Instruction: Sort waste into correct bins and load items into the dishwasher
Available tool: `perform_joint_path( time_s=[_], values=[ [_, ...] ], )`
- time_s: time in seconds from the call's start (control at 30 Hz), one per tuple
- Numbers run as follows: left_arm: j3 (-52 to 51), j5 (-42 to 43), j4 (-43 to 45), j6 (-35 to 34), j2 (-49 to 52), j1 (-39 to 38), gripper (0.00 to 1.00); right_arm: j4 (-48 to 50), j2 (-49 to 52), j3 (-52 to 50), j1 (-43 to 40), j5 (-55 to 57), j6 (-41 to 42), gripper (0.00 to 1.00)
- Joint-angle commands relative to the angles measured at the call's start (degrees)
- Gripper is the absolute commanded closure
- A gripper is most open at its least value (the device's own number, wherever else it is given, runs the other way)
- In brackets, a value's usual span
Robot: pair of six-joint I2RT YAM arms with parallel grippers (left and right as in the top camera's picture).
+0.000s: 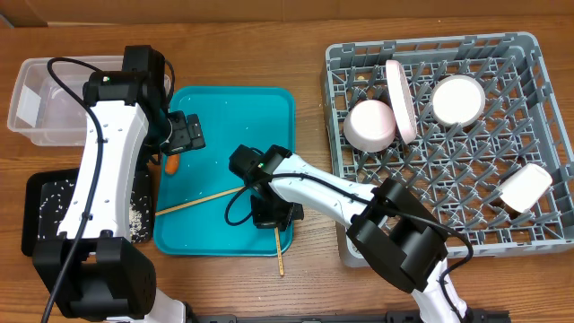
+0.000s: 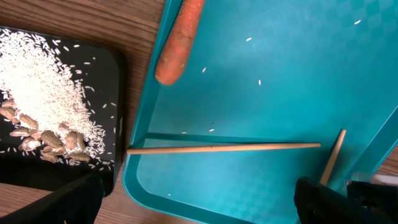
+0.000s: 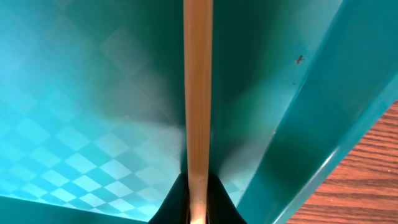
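Four white pieces stand in the dishwasher rack [image 1: 538,54] at 3 o'clock of the overhead view: a bowl [image 1: 370,124], a second bowl [image 1: 458,99], an upright plate [image 1: 400,100] between them, and a small cup [image 1: 525,187] toward 4 o'clock. Rice with nut pieces [image 2: 37,93] is heaped on the black tray [image 1: 32,184] at 8 o'clock, so that share of the sorting looks done, though stray grains [image 2: 249,39] dot the teal tray [image 1: 269,99]. The clear tub [image 1: 27,72] at 10 o'clock shows a pale patch that may be the white scrap; the overhead view is too vague to be sure. No red wrapper shows anywhere.

What is left, by my reading, is the carrot [image 2: 177,46], lying against the teal tray's rim at 9 o'clock, and both chopsticks.

The right claw [image 3: 196,202] is pinched narrow on one chopstick [image 3: 198,93] near the tray's 6 o'clock edge, and the stick's lower end pokes over the rim above the table [image 1: 269,36]. The other chopstick [image 2: 224,148] lies flat toward the tray's 7 o'clock corner, its tip overhanging the rim on the black tray's side.

The left claw [image 2: 205,200] is spread wide and empty, its fingers [image 2: 74,202] at the two bottom corners of its own view. It hovers over the tray with the carrot near 12 o'clock in that view.
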Motion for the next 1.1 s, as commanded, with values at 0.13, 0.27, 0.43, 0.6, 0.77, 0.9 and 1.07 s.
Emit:
perform_joint_path(
  time_s=[0.13, 0.27, 0.43, 0.6, 0.77, 0.9, 1.07],
  values=[
    [-0.3, 0.5, -0.1, 1.3, 0.5, -0.1, 0.00, -12.6, -4.4, 10.5, -4.5, 10.6, -3.5, 0.96],
    [-0.3, 0.5, -0.2, 1.6, 0.5, -0.1, 0.00, -17.5, -11.0, 15.5, -9.2, 15.5, -8.5, 0.96],
    [-0.3, 0.5, -0.1, 1.5, 0.5, -0.1, 0.00, -20.3, -17.4, 15.8, -17.1, 15.1, -15.6, 0.96],
    [-0.3, 0.5, -0.1, 1.5, 0.5, -0.1, 0.00, -22.4, -17.6, 13.2, -23.1, 11.5, -21.4, 0.96],
    [-0.3, 0.5, -0.2, 1.5, 0.5, -0.1, 0.00, -19.2, -17.6, 6.2, -24.4, 9.9, -24.2, 0.96],
    [-0.3, 0.4, -0.1, 1.5, 0.5, -0.1, 0.00, -15.6, -17.6, 0.7, -24.3, 7.7, -24.2, 0.96],
    [-0.3, 0.4, -0.1, 2.0, 0.5, -0.1, 0.00, -13.1, -17.6, -1.3, -24.3, 7.6, -24.2, 0.43]
  ],
)
